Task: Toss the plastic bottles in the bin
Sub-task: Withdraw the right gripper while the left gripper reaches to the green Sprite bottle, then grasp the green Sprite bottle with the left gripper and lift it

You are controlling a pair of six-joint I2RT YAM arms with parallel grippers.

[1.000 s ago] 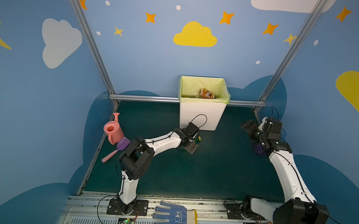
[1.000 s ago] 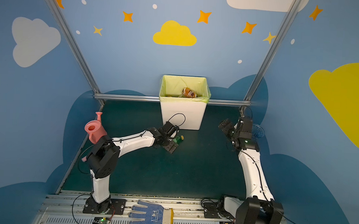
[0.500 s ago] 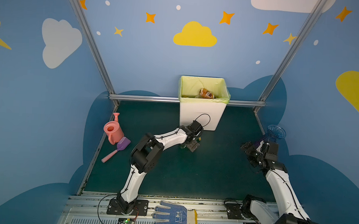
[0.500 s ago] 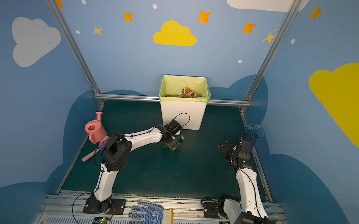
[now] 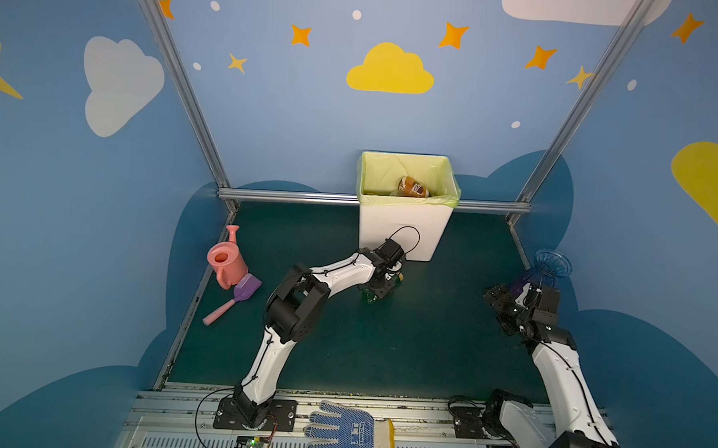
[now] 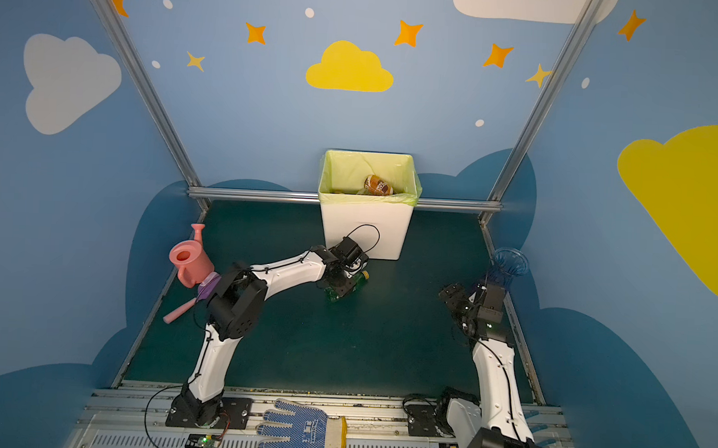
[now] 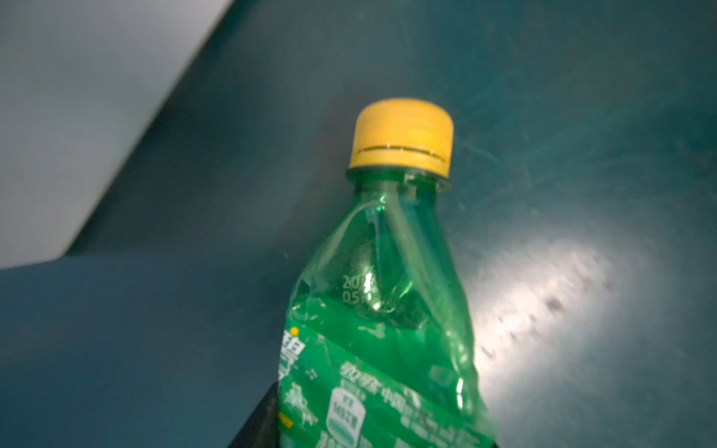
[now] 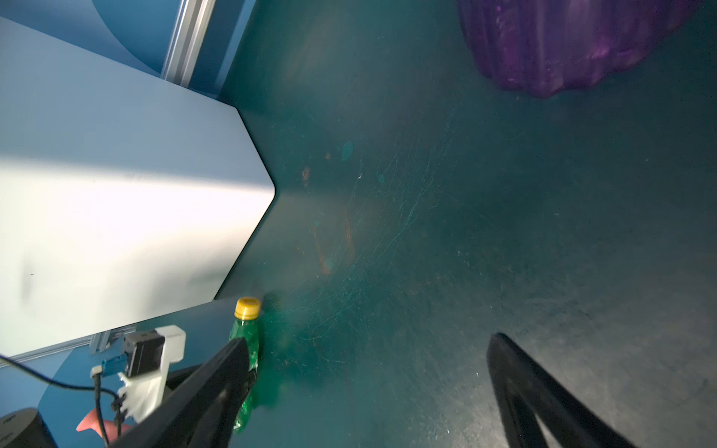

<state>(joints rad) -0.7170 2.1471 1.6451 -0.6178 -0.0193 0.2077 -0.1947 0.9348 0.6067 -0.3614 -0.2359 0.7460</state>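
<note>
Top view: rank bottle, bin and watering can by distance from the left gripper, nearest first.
1. bottle: gripped in the jaws of the left gripper, mid-table.
2. bin: just behind it, at the back rail.
3. watering can: far off on the left edge.

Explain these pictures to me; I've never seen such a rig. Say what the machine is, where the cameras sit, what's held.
Two robot arms stand at the front edge of a green mat. Both top views look down from overhead; the other two come from cameras on the arms' wrists. The left pincer is shut on a crushed green bottle beside the white bin, which already holds another bottle. The right pincer is open, empty. Also there: pink watering can, purple scoop, blue vase, glove.
</note>
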